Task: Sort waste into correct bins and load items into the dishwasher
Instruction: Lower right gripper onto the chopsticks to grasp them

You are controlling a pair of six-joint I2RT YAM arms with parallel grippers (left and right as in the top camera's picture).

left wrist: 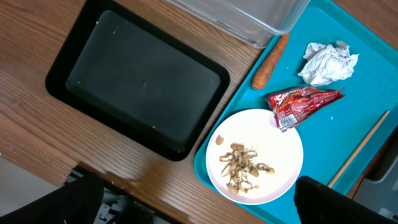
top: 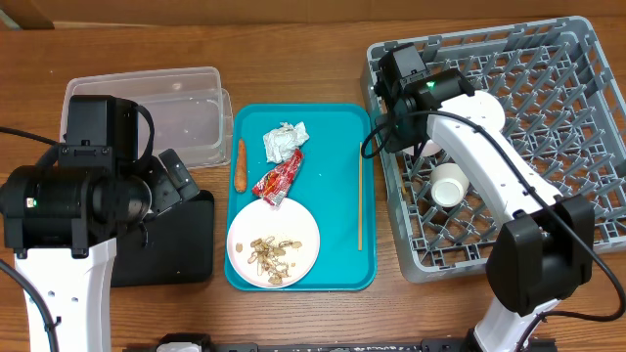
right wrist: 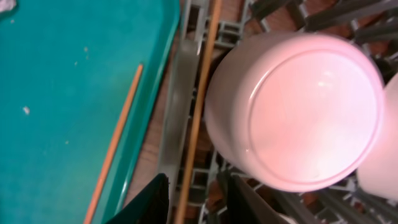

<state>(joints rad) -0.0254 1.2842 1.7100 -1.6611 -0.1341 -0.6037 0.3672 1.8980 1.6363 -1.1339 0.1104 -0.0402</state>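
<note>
On the teal tray (top: 337, 127) lie a crumpled white napkin (top: 285, 142), an orange carrot (top: 241, 164), a red wrapper (top: 278, 179), one wooden chopstick (top: 359, 200) and a white plate (top: 240, 230) with tan food scraps (top: 271, 254). My left gripper (left wrist: 205, 205) is wide open and empty, high above the black tray (left wrist: 140, 81). My right gripper (right wrist: 199, 202) is open over the grey rack's (top: 597, 147) left edge. A second chopstick (right wrist: 198, 118) lies between its fingers, untouched. A white bowl (right wrist: 298, 106) sits upside down beside it.
The clear tub (top: 186, 108) stands behind the black tray (top: 186, 244), left of the teal tray. A small white cup (top: 448, 186) lies in the rack. The right arm crosses the rack's left half. Another pale bowl (right wrist: 387, 155) shows at the right wrist view's edge.
</note>
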